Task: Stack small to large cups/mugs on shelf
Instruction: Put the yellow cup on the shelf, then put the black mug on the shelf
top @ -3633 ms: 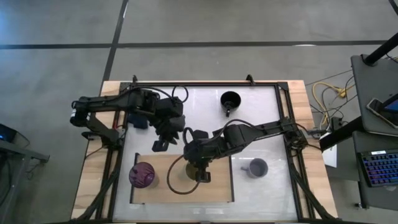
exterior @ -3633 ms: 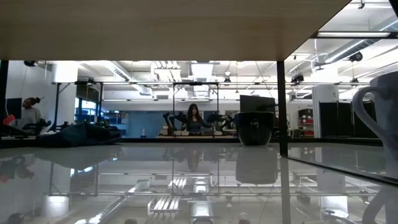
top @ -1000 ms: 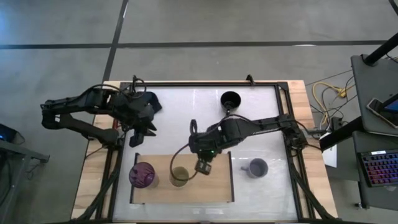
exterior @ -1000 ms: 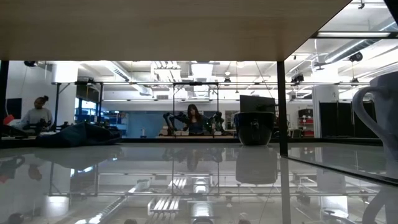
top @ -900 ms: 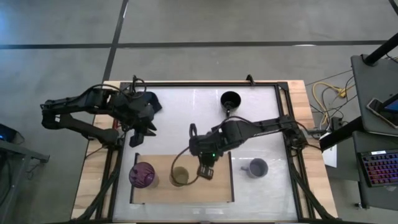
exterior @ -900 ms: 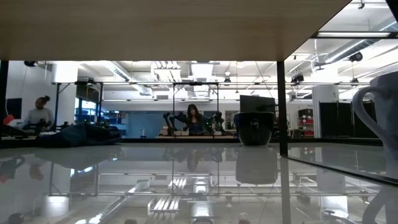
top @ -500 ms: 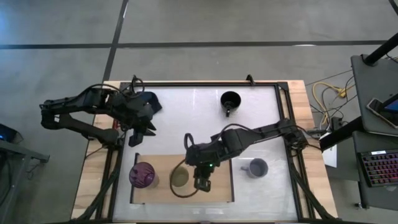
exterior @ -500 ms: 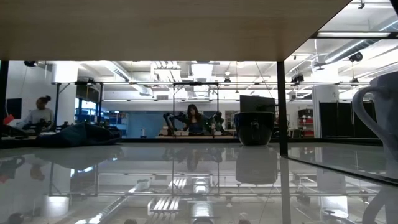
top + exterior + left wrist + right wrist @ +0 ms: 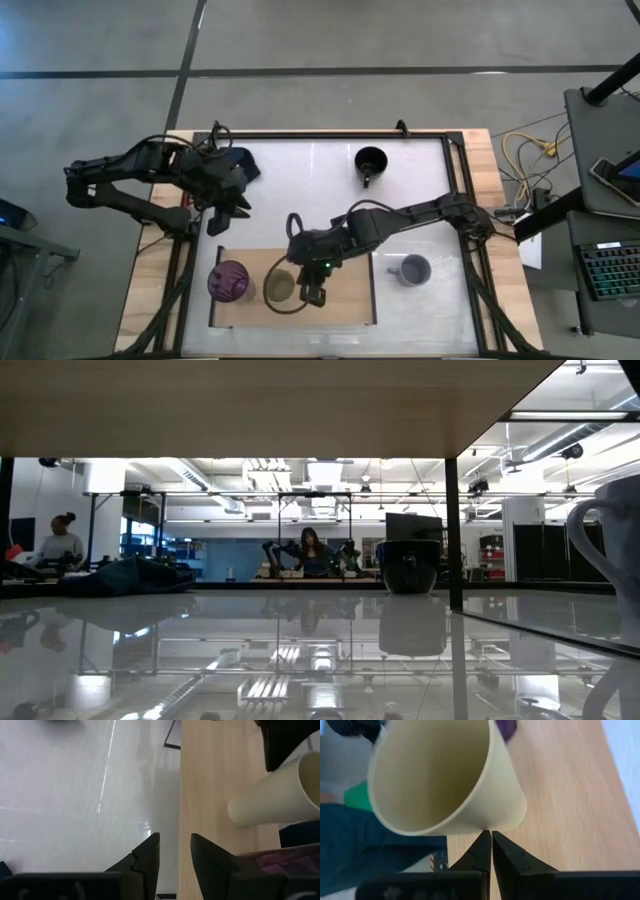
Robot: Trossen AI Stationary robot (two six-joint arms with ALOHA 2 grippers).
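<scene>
Shelf [image 9: 352, 300] holds two cups; two mugs sit outside it.

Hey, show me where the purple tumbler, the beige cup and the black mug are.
purple tumbler [image 9: 230, 280], high view, middle of its open top.
beige cup [image 9: 445, 775], right wrist view, inner wall of the cup.
black mug [image 9: 371, 158], high view, middle of its dark inside.
</scene>
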